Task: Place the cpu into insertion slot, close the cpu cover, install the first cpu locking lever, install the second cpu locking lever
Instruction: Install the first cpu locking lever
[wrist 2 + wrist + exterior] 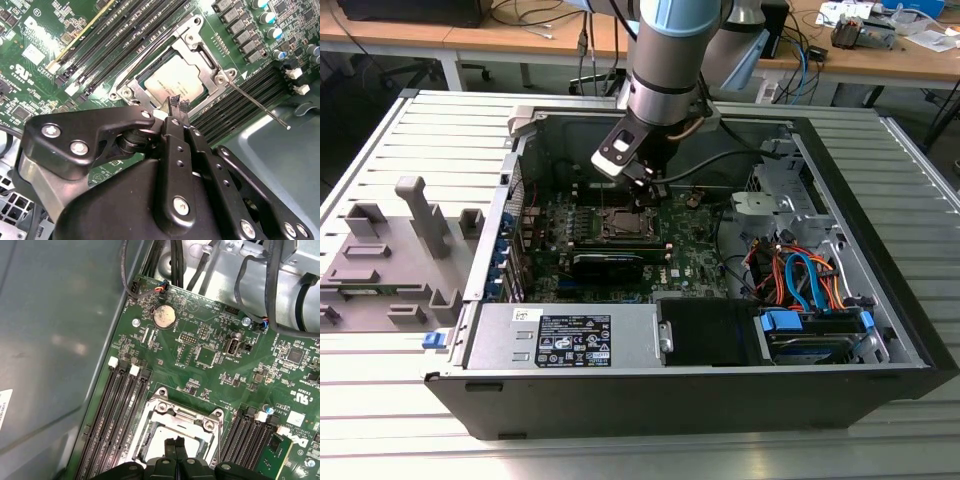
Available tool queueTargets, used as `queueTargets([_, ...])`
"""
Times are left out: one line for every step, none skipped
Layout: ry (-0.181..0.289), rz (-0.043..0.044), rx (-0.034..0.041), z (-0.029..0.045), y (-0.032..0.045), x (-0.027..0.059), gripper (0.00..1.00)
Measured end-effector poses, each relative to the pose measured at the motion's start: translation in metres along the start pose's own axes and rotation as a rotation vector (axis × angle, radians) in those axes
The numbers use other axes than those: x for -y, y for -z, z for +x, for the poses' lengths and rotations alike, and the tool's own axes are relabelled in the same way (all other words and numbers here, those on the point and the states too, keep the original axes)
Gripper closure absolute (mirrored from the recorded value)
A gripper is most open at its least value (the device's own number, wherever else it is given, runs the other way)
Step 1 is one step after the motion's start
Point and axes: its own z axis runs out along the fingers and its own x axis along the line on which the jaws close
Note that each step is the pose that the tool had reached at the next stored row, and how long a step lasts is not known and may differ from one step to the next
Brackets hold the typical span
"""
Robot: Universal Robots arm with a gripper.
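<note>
computer case (670, 400): lies open on its side, with the insertion slot (623, 224) on its floor.
arm (670, 60): reaches down into the case, straight above the slot.
motherboard (200, 375): green, surrounds the slot.
gripper (175, 104): fingers pressed together with nothing between them, tips at the slot's edge.
cpu cover (209, 75): lies flat on the slot, framing the chip.
cpu (172, 80): seated in the slot, showing through the cover's window.
locking lever (260, 105): thin rod running out from a slot corner across the memory slots (250, 95).
</note>
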Motion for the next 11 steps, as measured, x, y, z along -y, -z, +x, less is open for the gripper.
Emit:
queueTargets([0.003, 0.0001, 0.0002, 0.0, 0.0, 0.0, 0.89])
queueTargets([0.007, 0.0004, 0.0005, 0.0, 0.0, 0.0, 0.89])
queueTargets([0.009, 0.0006, 0.0007, 0.0, 0.0, 0.0, 0.89])
queueTargets([0.015, 0.0009, 0.0011, 0.0, 0.0, 0.0, 0.89])
queueTargets([0.02, 0.0011, 0.0014, 0.0, 0.0, 0.0, 0.89])
queueTargets([0.026, 0.0015, 0.0019, 0.0, 0.0, 0.0, 0.89])
queueTargets([0.03, 0.0017, 0.0021, 0.0, 0.0, 0.0, 0.89])
queueTargets([0.034, 0.002, 0.0024, 0.0, 0.0, 0.0, 0.89])
queueTargets([0.039, 0.0022, 0.0027, 0.0, 0.0, 0.0, 0.89])
queueTargets([0.042, 0.0024, 0.0029, 0.0, 0.0, 0.0, 0.89])
queueTargets([0.048, 0.0027, 0.0033, 0.0, 0.0, 0.0, 0.89])
